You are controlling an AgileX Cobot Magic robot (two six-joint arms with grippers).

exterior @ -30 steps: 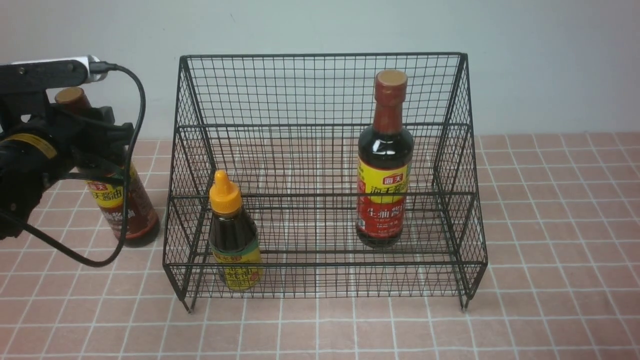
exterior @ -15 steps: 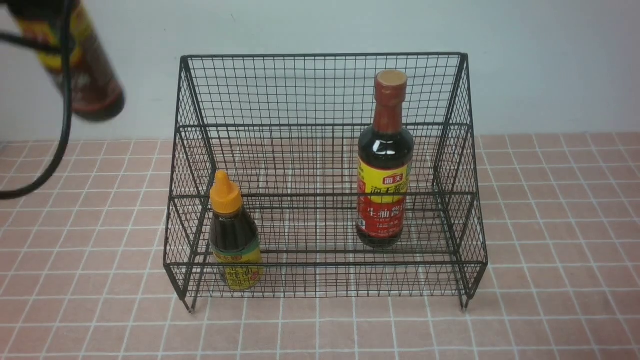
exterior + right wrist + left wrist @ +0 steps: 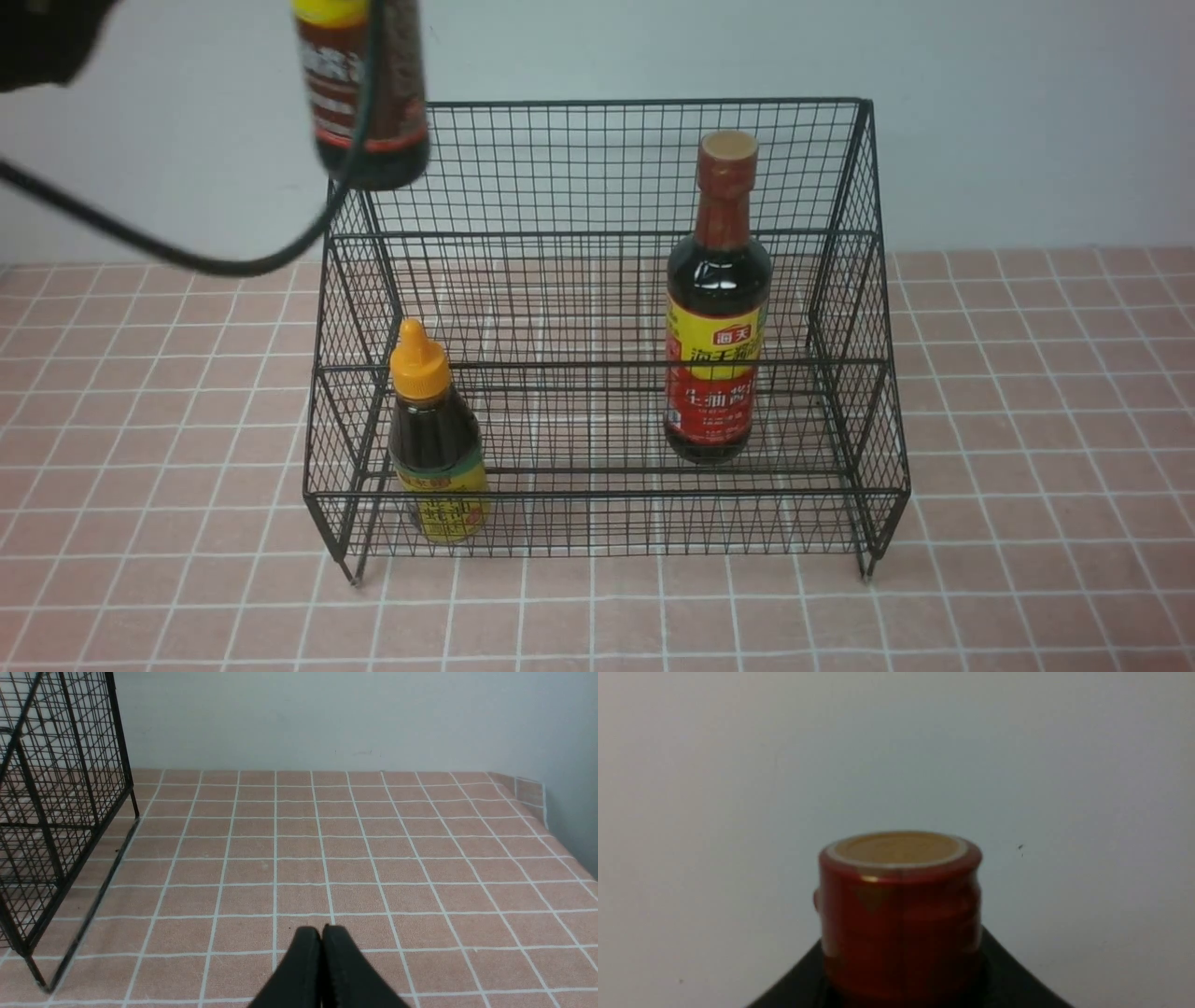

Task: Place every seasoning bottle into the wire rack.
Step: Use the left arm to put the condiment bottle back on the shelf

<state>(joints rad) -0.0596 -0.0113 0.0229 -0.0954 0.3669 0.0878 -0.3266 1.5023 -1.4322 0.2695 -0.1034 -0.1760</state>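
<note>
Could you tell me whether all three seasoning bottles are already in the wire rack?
No, only the orange-capped bottle and the red-labelled bottle stand in the wire rack; the third bottle hangs above its left corner.

Front view: from the robot's side, facing forward and slightly downward; the whole wire rack, tiled table and back wall fit in.
Left wrist view: very near a bottle cap, facing the bare back wall.
Right wrist view: low over the tiled table, facing the back wall, with one side of the wire rack close by.
Shared: wire rack, table and wall in the front and right wrist views; the raised bottle in the front and left wrist views.
</note>
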